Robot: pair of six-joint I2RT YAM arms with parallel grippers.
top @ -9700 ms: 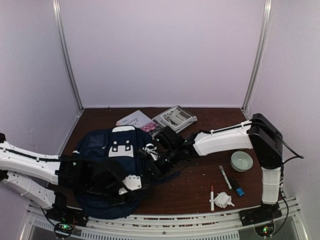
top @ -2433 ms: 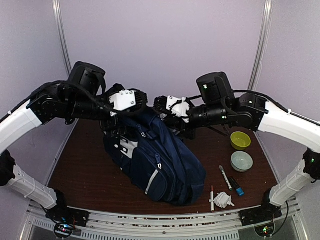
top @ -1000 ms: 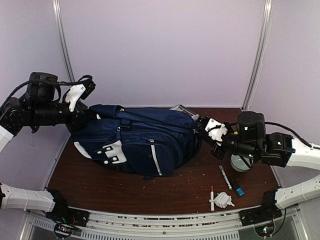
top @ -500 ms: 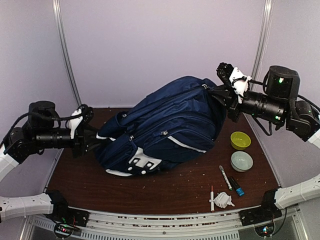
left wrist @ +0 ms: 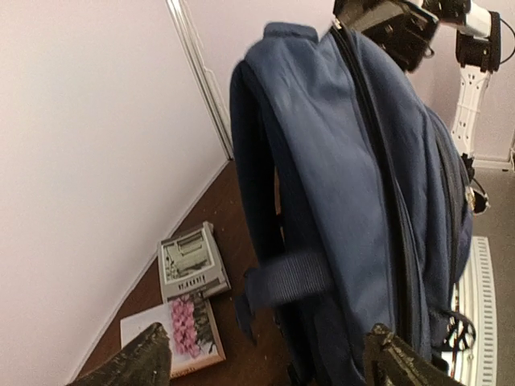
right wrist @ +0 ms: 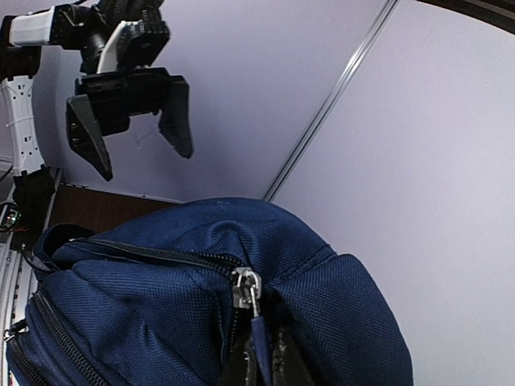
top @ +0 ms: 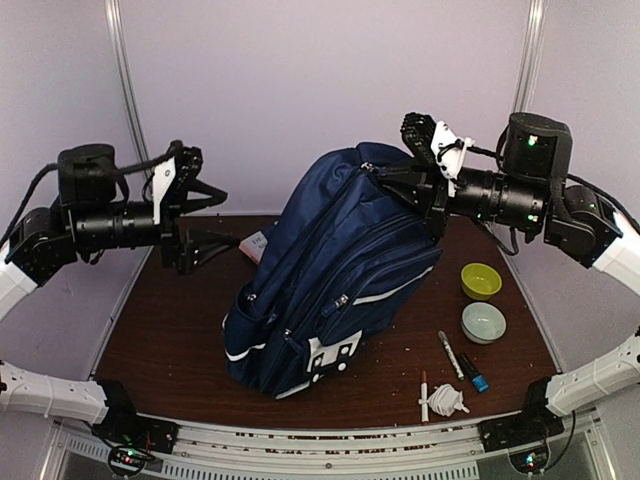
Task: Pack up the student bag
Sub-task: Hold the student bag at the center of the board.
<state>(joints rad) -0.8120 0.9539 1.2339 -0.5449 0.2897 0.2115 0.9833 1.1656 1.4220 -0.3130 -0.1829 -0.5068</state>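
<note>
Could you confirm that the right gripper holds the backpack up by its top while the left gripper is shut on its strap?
Not quite: the left gripper is open, apart from the student bag, as the top external view shows. The right gripper does hold its top.

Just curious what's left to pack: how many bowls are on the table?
2: a yellow-green bowl right of the backpack, and a pale bowl just in front of it. The backpack may hide others.

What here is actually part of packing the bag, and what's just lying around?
Part of the job: backpack; right gripper pinching its zip; left gripper, open; probably for packing: books, pens.
Lying about: green bowl, pale bowl, crumpled white wad.
</note>
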